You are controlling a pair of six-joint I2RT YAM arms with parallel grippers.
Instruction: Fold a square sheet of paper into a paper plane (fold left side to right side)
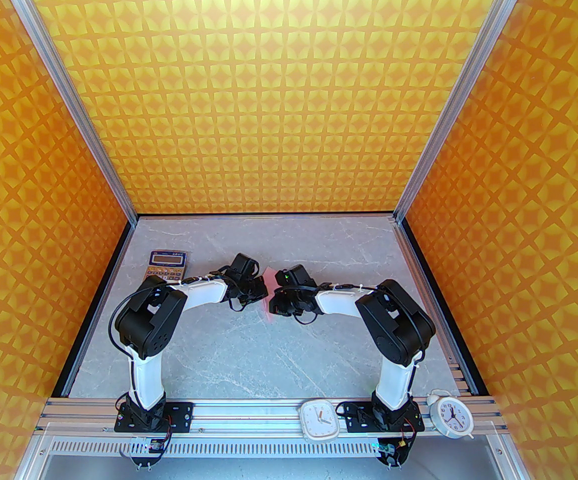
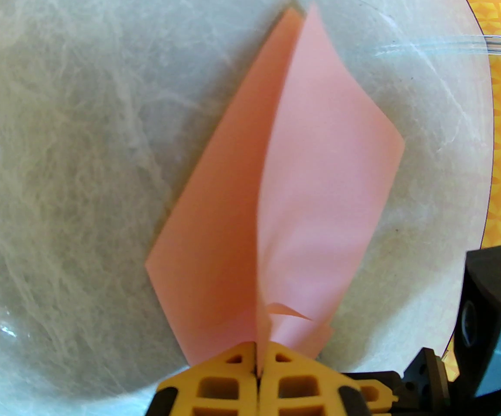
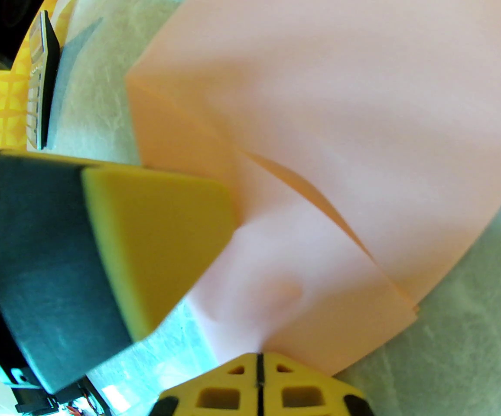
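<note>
Nearest, two clocks (image 1: pixel 320 419) sit on the front rail by the right arm's base, well away from the work. Both arms reach inward and meet over the middle of the table (image 1: pixel 249 348), where the paper (image 1: pixel 271 275) stands pinched between them as a thin pink strip running near to far.

In the left wrist view, the left gripper (image 2: pixel 258 355) has its yellow fingers pressed together on the paper's (image 2: pixel 320 180) near end. From there the paper stretches straight away from the fingers, its long axis in line with them. It has a raised centre crease, one flap on each side and a pointed far tip above the table.

The right gripper (image 3: pixel 258 360) is likewise clamped tight on the paper's (image 3: pixel 363 102) edge, with one of the left gripper's fingers (image 3: pixel 159 249) just beside it. Loose layers curl open above that grip.

Neither arm is nearer, since both have hold of the same end, so the next move likely depends on the crease. The left flap has to swing across it onto the right one, which probably means one grip letting go while the other steadies the paper.

At the far left the calculator (image 1: pixel 169 264) lies partly under the left arm's elbow.
</note>
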